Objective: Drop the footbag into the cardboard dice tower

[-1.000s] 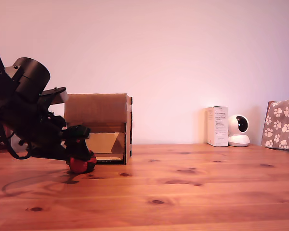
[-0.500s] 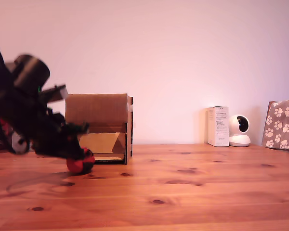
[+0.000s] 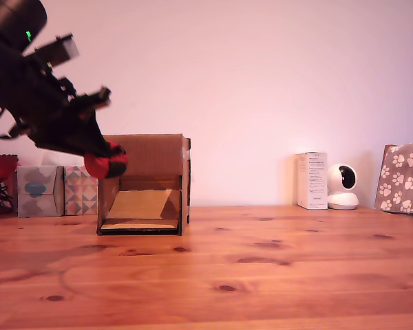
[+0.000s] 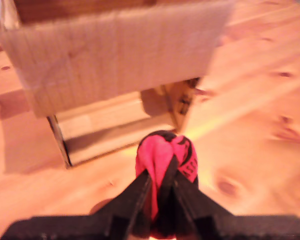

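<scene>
I have the footbag point(image 3: 106, 163) pinched in the gripper point(image 3: 100, 159), off the table and level with the tower point(image 3: 151, 159) top, in front of its face. Left: carry it over the top opening and release.

The arm point(image 3: 34, 103) is showing all black, a round housing up top glowing with a small green light, a dark cable looping underneath, its claw point(image 4: 162, 192) tapering into two thin black fingers.

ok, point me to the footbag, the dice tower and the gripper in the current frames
footbag point(image 3: 107, 163), exterior view, on its red panel below the fingers.
cardboard dice tower point(image 3: 151, 157), exterior view, on the upper front wall above the opening.
gripper point(image 4: 162, 187), wrist view, between the two black fingertips clamping the footbag.
</scene>
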You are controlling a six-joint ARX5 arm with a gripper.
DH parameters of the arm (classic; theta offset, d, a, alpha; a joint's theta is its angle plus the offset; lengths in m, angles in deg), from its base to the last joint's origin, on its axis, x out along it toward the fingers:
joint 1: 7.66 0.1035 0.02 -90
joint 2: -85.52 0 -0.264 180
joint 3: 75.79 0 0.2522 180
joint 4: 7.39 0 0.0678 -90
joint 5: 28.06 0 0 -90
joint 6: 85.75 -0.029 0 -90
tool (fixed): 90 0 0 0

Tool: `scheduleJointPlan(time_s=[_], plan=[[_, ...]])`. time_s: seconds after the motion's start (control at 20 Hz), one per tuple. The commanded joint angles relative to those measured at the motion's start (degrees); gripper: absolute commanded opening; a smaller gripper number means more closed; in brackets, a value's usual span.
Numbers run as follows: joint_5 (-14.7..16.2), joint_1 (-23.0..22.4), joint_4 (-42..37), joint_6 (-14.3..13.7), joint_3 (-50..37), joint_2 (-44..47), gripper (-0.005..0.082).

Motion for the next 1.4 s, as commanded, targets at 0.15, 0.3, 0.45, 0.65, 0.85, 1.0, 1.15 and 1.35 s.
scheduleJointPlan(time_s=[0.15,0.3,0.45,0.65,0.85,1.0,1.15,1.35], plan=[[0.20,-0.20,-2.38,0.11,-0.48,-6.60,0.0053],[0.20,-0.20,-10.34,0.11,-0.48,-7.61,0.0053],[0.17,-0.22,-18.99,0.09,-0.48,-7.54,0.0053],[-1.73,-0.15,-31.39,-0.44,-0.42,-6.40,0.0053],[-2.80,-0.15,-35.54,-1.92,2.97,-1.11,0.0053],[-2.80,-0.15,-34.75,-1.92,9.18,5.57,0.0054],[-2.86,-0.13,-27.58,-3.43,16.72,11.30,0.0054],[-2.84,0.39,-14.69,-5.09,27.65,18.18,0.0054]])
